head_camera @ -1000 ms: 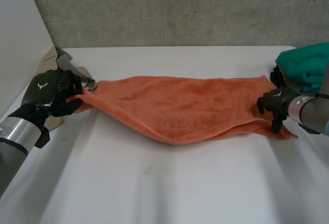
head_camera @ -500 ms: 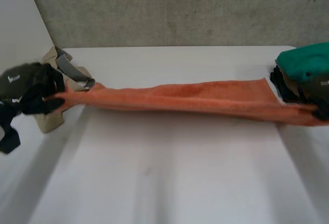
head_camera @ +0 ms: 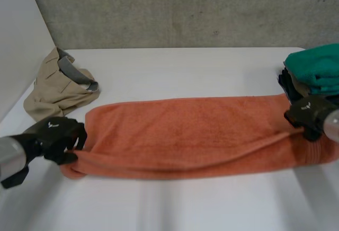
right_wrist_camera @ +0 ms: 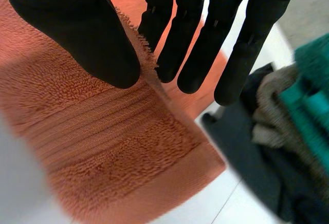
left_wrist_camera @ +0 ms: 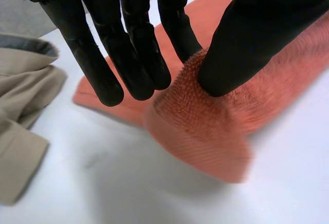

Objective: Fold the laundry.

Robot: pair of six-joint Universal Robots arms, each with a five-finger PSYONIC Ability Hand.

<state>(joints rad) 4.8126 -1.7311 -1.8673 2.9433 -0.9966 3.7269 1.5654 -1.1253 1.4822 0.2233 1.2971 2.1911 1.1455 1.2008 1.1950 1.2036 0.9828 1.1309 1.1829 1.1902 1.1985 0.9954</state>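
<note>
Orange towel lies on the white table, long axis running straight from the left hand to the right hand, one short end at each. It looks doubled lengthwise. A raised crease runs from the right hand's grip slantwise toward the edge nearest the robot. Surface is looped terry, evenly orange. Right wrist view shows a flat woven band across the end, just below that hand's thumb.

Left hand: thumb and one finger pinched on a bunched ridge of towel at its end, the remaining fingers straight and held clear above the cloth. The end bulges in a rounded roll under the thumb.

Right hand: towel's edge stands up between thumb and fingers, pinched there; the fingers are straight and close together.

Beige garment sits crumpled beyond the left hand, near the towel's corner. Stack of folded clothes, teal on top and dark below, is beyond the right hand, just beside the towel's end.
</note>
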